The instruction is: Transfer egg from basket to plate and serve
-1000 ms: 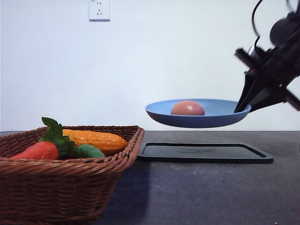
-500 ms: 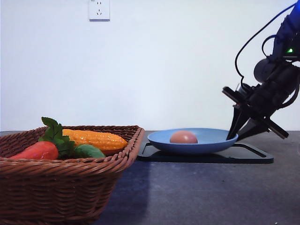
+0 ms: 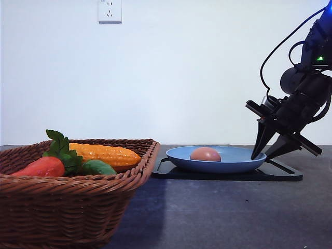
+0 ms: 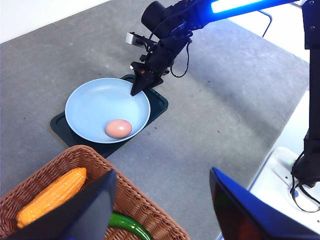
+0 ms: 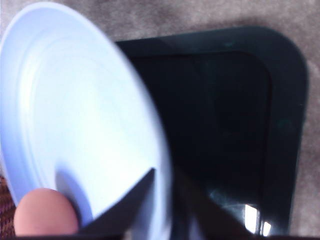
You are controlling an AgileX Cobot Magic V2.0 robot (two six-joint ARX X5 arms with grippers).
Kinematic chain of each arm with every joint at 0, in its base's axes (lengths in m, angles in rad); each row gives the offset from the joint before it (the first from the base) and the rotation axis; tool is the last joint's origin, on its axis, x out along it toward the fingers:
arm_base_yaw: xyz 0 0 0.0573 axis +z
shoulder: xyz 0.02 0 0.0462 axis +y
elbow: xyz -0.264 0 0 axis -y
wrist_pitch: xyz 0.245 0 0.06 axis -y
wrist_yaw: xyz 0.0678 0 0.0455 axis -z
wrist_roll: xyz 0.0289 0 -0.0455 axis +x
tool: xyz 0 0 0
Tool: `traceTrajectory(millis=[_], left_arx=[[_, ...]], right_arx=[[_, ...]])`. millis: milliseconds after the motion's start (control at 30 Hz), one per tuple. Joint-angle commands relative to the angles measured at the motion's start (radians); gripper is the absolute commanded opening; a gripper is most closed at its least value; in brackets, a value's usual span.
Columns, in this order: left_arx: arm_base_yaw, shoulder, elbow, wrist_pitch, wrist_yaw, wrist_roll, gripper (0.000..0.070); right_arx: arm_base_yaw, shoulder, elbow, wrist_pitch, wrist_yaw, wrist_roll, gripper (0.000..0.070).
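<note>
The pinkish-brown egg lies in the light-blue plate. The plate sits on the flat black tray. My right gripper is at the plate's right rim, one finger inside and one outside, opened to let go of the rim. At the near left, the wicker basket is below my left gripper, which hangs open with nothing in it.
In the basket lie a yellow corn cob, an orange-red carrot with green leaves, and a green vegetable. A wall socket is on the white wall behind.
The right gripper has lowered the plate with the egg from the air onto the black tray. In the last half second the plate settled slightly lower and to the right.
</note>
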Motion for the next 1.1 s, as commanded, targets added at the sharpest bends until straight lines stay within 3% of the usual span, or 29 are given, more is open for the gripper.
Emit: traceTrajectory(millis=[0,200,367,567,633,867,1067], left_arx=[[-0.005,0.015,0.025,0.007,-0.005,-0.001,0.0376],[-0.006,0.037,0.025,0.007,-0.005,-0.001,0.0376],[-0.005,0.053,0.025,0.017,-0.015,0.001,0.0376],[-0.005,0.084,0.025,0.065,-0.092,0.010,0.0360],[-0.005,0.100,0.025,0.073,-0.137,0.011,0.0310],[0.041,0.186,0.025,0.093,-0.227,0.074,0.0003],[0.156,0.260,0.024,0.103,-0.237,0.136,0.0000]], right_arx=[[-0.005,0.015,0.024,0.001,0.004,0.006,0.0217],[-0.016,0.013,0.045,-0.026,0.004,-0.005,0.0229],[-0.046,0.012,0.127,-0.194,0.011,-0.072,0.0229],[-0.085,-0.038,0.198,-0.369,0.095,-0.148,0.0191],[-0.087,-0.078,0.197,-0.388,0.135,-0.152,0.0154],[-0.028,-0.290,0.195,-0.418,0.241,-0.199,0.0021],[0.120,-0.481,0.193,-0.420,0.349,-0.235,0.0000]])
